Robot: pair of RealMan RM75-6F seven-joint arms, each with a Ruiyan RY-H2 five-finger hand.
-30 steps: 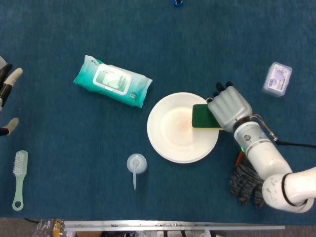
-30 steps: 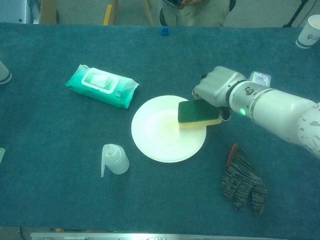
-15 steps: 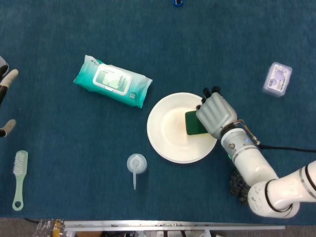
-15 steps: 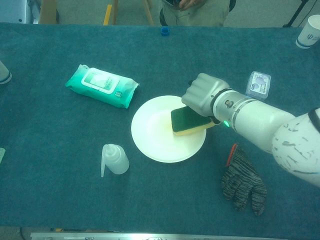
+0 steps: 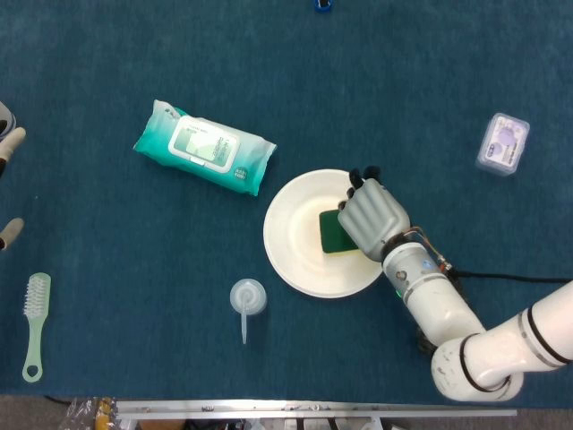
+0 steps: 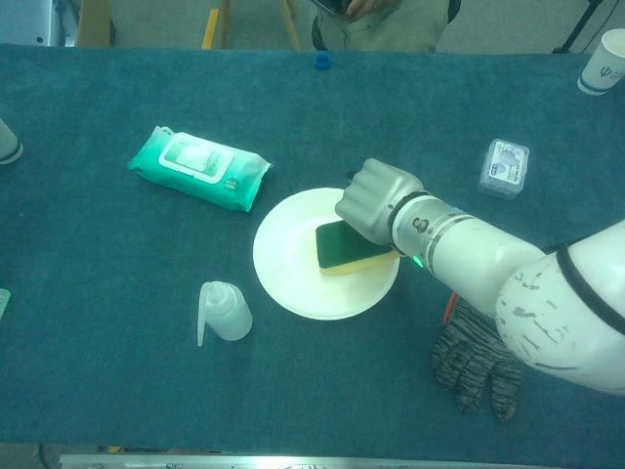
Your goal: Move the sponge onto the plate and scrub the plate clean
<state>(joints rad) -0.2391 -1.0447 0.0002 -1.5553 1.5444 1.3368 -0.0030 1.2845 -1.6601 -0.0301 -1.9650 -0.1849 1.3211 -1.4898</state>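
Sponge, green-topped with yellow foam base [image 6: 344,248], now sits further left over the round white plate [image 6: 293,283], near its middle; a second ago it hung at the right rim. Right hand [image 6: 376,201] grips it, fingers curled on top. Left hand [image 5: 7,152] at frame edge, finger state unclear. One teal wipes pack [image 6: 199,166], one clear squeeze bottle [image 6: 223,311], one grey knit glove [image 6: 477,357], one small plastic box [image 6: 504,167], one green brush [image 5: 34,324].

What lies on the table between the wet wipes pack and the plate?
Nothing: only bare blue cloth separates the wet wipes pack from the plate. The head view shows the gap most plainly, and the chest view agrees. The squeeze bottle sits below that stretch.
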